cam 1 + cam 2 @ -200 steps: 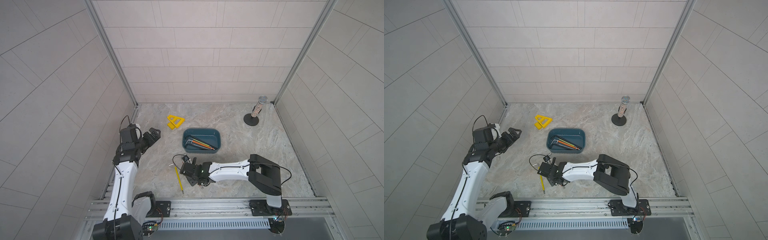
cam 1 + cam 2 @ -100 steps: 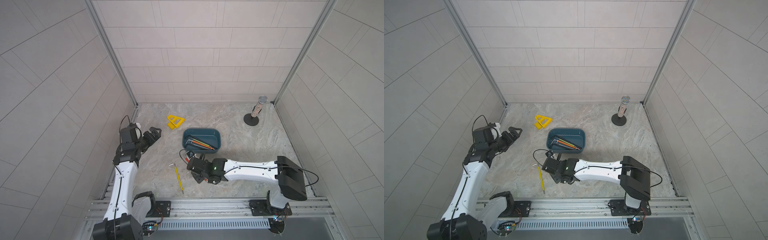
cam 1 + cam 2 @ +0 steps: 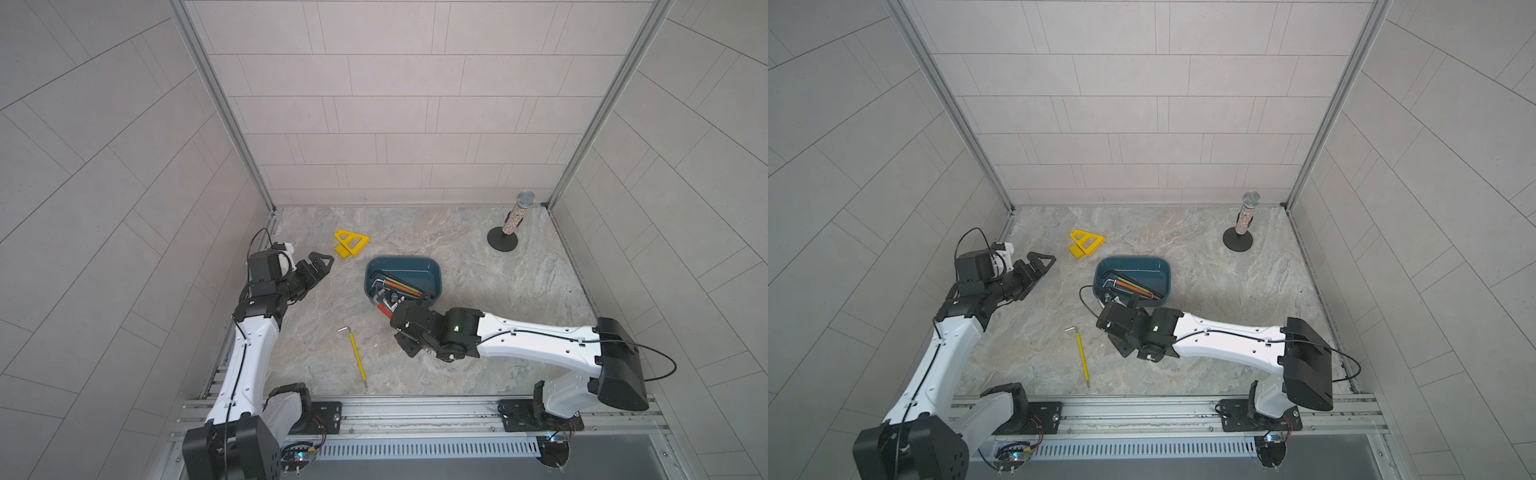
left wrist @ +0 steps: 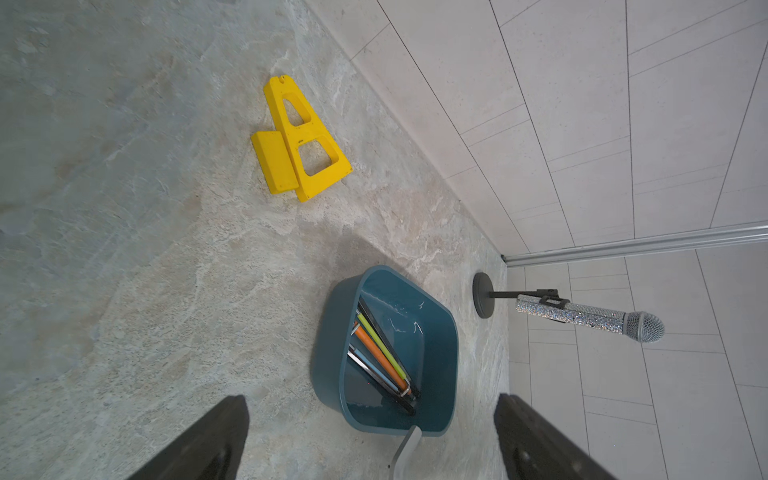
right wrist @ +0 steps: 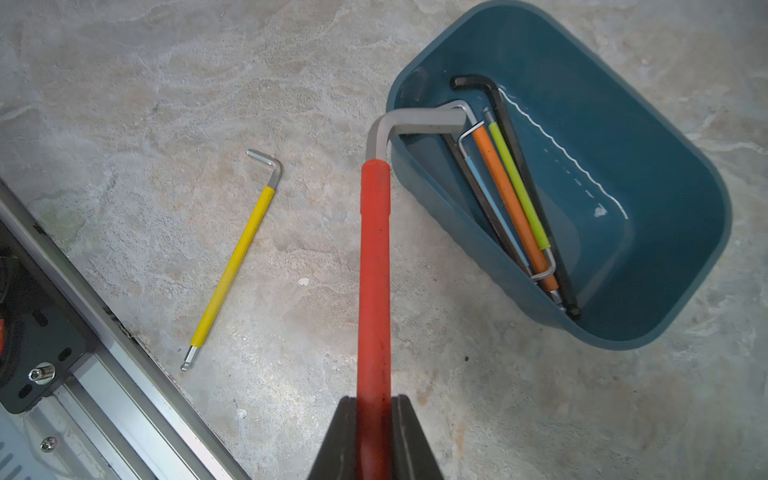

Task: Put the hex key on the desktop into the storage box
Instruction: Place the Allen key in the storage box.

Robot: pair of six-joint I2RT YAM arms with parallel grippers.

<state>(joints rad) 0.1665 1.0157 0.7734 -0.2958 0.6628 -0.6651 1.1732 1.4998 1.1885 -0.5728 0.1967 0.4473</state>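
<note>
- Marbled beige-grey desktop (image 3: 519, 291) with a stone pattern. Pale tiled walls stand on three sides, and aluminium rails (image 3: 415, 411) run along the front edge.
- Hex keys outside the box: 2.
- Key 1: red hex key (image 5: 374, 270), with a red sleeve on the long shaft and a bare grey metal bend. The right gripper (image 5: 374, 401) is clamped on the sleeve, one black finger pressed to each side.
- Its short bent arm reaches over the near rim of the storage box (image 5: 673, 174), straight ahead of the gripper tips. Contact with the rim cannot be told.
- Key 2: yellow hex key (image 5: 232, 266), with a yellow sleeve and a bare L-bend. It lies flat on the desktop, apart from the right gripper, on the side towards the left arm and the front rail.
- Storage box: 1. Smooth dark teal-blue plastic, shallow, rectangular with rounded corners.
- Keys inside, lying along one long wall: black key (image 5: 473, 81), lime key (image 5: 519, 185), orange key (image 5: 513, 208) and pale-blue key (image 5: 487, 197), so 4 for certain. A further bare dark shaft beside them is unclear.
- Left gripper (image 4: 370, 399): jaws spread wide with nothing between them. It sits well apart from the right gripper, beyond the yellow hex key.
- Yellow triangular piece (image 3: 351, 245): 1. Flat plastic with two cut-out windows and a rectangular tab, lying beyond the box from the right gripper.
- Microphone (image 3: 515, 216): 1. Glittery handle, mesh head, black round base, in the far corner well away from both grippers.
</note>
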